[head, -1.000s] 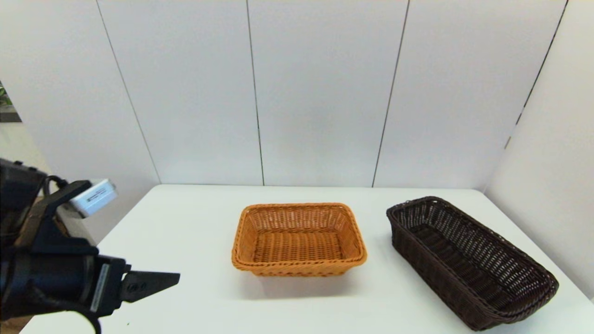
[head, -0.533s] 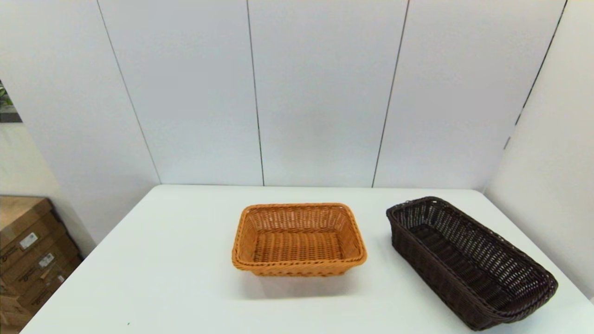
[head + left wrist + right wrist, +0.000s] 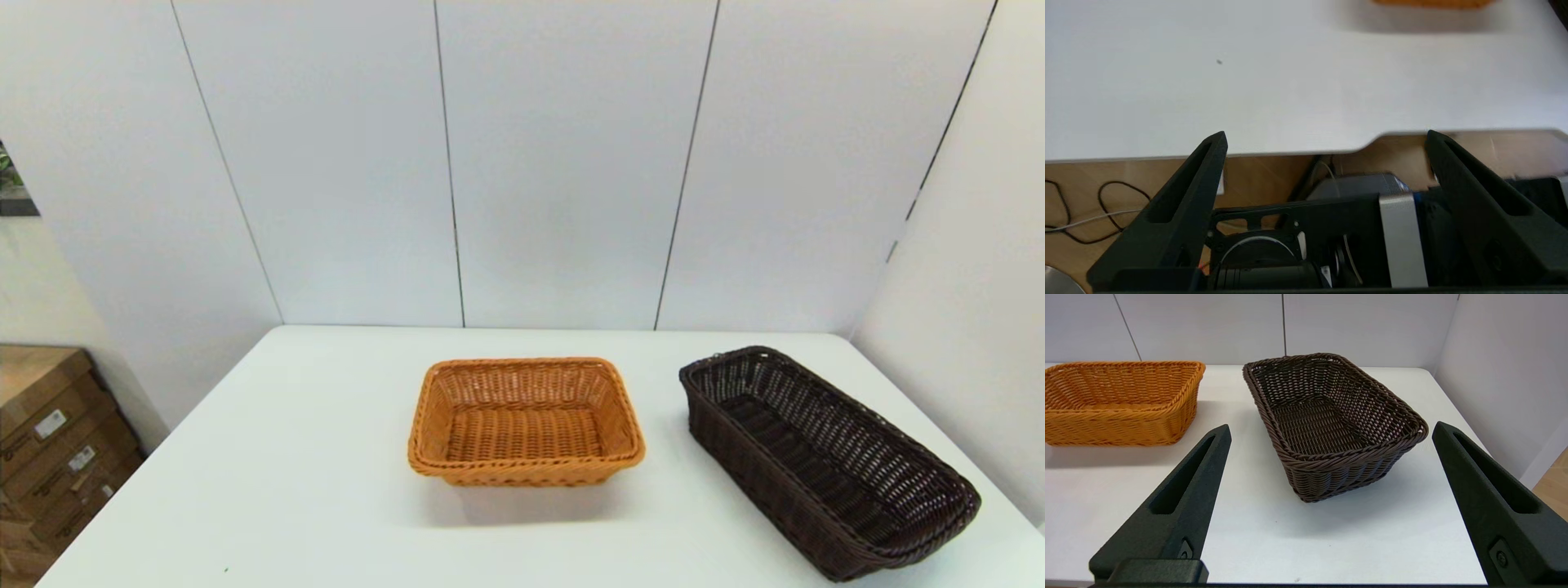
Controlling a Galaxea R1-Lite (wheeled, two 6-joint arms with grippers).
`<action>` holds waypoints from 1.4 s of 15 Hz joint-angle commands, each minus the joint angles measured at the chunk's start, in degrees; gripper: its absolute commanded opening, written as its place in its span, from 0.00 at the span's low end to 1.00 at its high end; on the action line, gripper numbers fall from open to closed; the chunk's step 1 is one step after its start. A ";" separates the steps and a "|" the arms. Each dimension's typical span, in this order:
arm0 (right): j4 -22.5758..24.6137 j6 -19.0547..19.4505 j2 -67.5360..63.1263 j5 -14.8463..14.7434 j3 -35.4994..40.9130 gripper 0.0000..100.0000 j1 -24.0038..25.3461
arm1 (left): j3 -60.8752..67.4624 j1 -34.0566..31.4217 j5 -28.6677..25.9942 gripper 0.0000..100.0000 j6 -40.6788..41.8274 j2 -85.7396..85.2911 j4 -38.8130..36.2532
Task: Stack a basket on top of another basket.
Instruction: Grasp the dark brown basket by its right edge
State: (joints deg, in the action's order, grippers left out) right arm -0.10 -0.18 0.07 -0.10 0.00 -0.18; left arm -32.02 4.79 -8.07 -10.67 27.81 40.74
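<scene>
Head view shows a white table [image 3: 310,490] with two baskets on it. The orange basket [image 3: 525,421] sits in the middle of the frame. The dark basket [image 3: 824,459] sits at the lower right of the frame, turned at a slant, with one end close to the bottom right corner. The two baskets are near each other but do not touch. Both stand flat on the table, and nothing is inside them. Brown boxes [image 3: 49,441] stand at the lower left, off the table. No arm shows in this view.

Right wrist view shows the right gripper [image 3: 1331,430] held well above the height of the table. Its two black fingers [image 3: 1180,498] are spread wide and hold nothing. The dark basket [image 3: 1331,420] shows between them, farther off, and the orange basket [image 3: 1118,402] is at the left of that frame.

Left wrist view shows the left gripper [image 3: 1326,138] up by the table's near edge, over robot parts. Its fingers [image 3: 1184,208] are spread wide too and hold nothing. A bit of the orange basket [image 3: 1433,3] peeks in at the top of that frame.
</scene>
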 commanded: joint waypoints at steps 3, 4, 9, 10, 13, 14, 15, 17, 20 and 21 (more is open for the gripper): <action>0.01 0.01 -0.07 0.01 0.00 1.00 0.01 | 4.78 -9.71 -3.36 1.00 3.28 -12.16 0.22; 0.01 0.01 -0.07 0.01 0.00 1.00 0.01 | 4.69 -9.71 -3.44 1.00 3.28 -12.16 0.13; 0.01 0.01 -0.07 0.01 0.00 1.00 0.01 | 3.90 -9.71 -4.06 1.00 11.11 -12.16 0.04; 0.01 0.01 -0.07 0.01 0.00 1.00 0.01 | 3.99 -9.62 -5.29 1.00 11.28 -12.16 0.13; 0.01 0.01 -0.07 0.01 0.00 1.00 0.01 | 4.43 -7.95 -6.78 1.00 11.99 -12.69 -0.05; 0.01 0.01 -0.07 0.01 0.00 1.00 0.01 | 5.22 -7.60 -6.61 1.00 12.16 -12.69 -0.31; 0.01 0.01 -0.07 0.01 0.00 1.00 0.01 | 5.39 -7.43 -6.61 1.00 12.25 -12.51 -0.40; 0.01 0.01 -0.07 0.01 0.00 1.00 0.01 | 6.01 -6.29 -6.52 1.00 12.25 -13.39 -1.01; 0.01 0.01 -0.07 0.01 0.00 1.00 0.01 | 10.40 -6.20 -6.52 1.00 13.83 -18.67 -3.30; 0.01 0.01 -0.07 0.01 0.00 1.00 0.01 | 10.49 -6.02 -6.43 1.00 13.57 -19.46 -3.91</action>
State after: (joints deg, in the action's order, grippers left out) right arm -0.10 -0.18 0.07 -0.10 0.00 -0.18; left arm -22.76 -1.40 -14.47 2.91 11.02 37.32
